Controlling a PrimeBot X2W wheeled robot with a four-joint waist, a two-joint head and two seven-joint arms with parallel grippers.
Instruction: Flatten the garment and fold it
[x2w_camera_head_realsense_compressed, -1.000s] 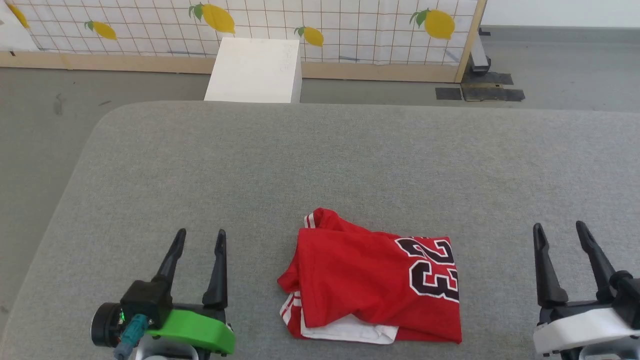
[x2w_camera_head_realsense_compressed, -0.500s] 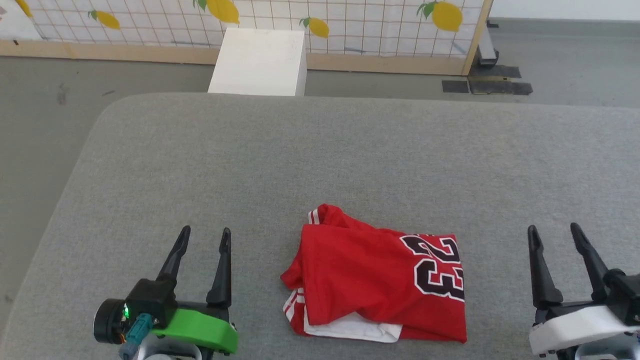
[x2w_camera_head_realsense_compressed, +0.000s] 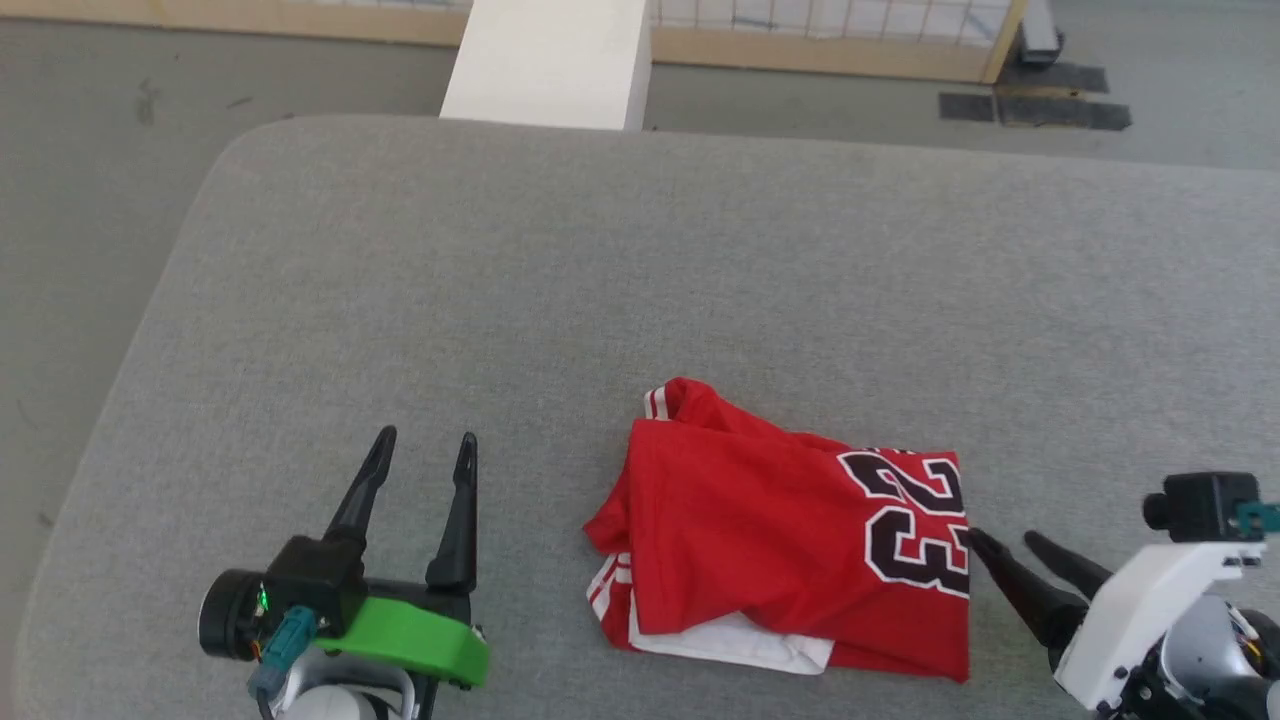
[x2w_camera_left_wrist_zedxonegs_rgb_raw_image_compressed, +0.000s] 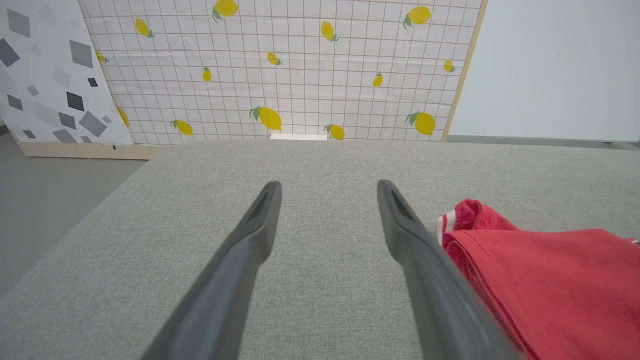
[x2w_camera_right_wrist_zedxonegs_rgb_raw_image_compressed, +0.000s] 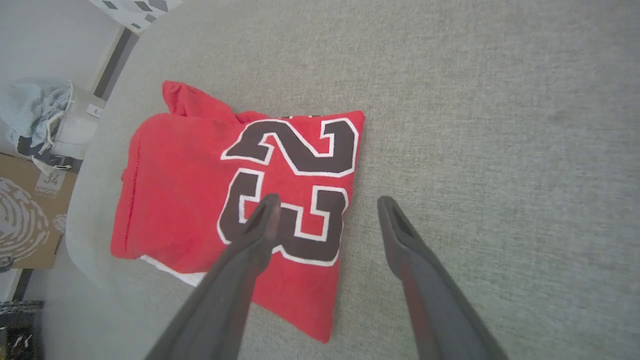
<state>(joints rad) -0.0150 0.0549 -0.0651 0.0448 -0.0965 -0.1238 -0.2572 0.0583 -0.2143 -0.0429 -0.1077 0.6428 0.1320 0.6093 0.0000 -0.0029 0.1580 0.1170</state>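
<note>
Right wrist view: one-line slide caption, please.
Open right pincer at the numbered edge of the crumpled red garment lying on the grey padded surface.

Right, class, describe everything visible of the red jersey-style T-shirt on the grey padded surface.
The red jersey-style T-shirt looks like thin knit fabric, with a dark, white-outlined 23, red-and-white stripe trim and a white part peeking from underneath. It lies crumpled, loosely doubled over, on the grey padded surface. The right gripper is open at its numbered edge; contact is unclear.
</note>
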